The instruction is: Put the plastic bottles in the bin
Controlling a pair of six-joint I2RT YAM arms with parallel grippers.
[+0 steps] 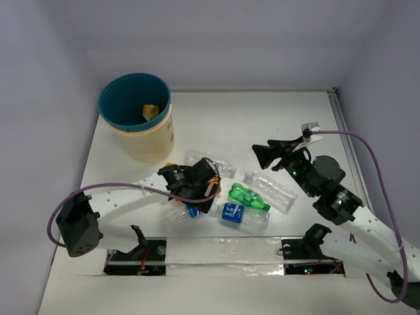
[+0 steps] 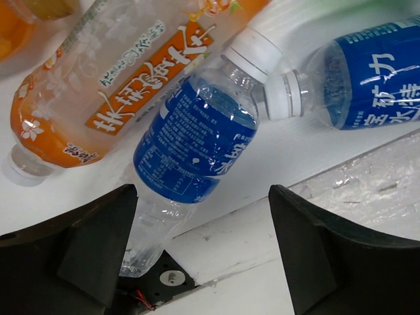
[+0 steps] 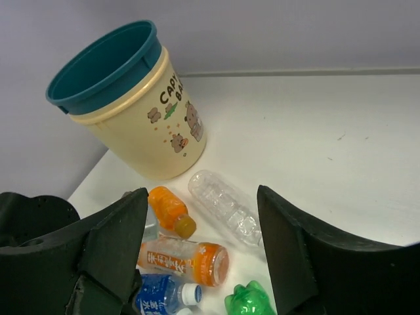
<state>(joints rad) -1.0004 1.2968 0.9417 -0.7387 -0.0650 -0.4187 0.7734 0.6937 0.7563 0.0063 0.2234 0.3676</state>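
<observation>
White bench (image 1: 262,118) boxed by pale lilac walls (image 1: 230,39). Left gripper (image 2: 202,193) spread, blue-labelled bottle (image 2: 197,138) just ahead; right gripper (image 3: 201,193) spread, empty, bin (image 3: 131,125) beyond, leftward.

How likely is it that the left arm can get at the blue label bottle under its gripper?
Probably yes. The left gripper is open right over the blue label bottle, one side of it on each flank. Only the orange bottle lying close beside it might crowd the approach.

Lying sideways, clustering together on the tabletop (image 1: 262,125): clear bottle (image 1: 270,190), green bottle (image 1: 248,197), blue-labelled bottles (image 2: 197,138), orange bottles (image 3: 184,259). Standing upright behind-left: teal-rimmed cream bin (image 1: 147,141).
</observation>
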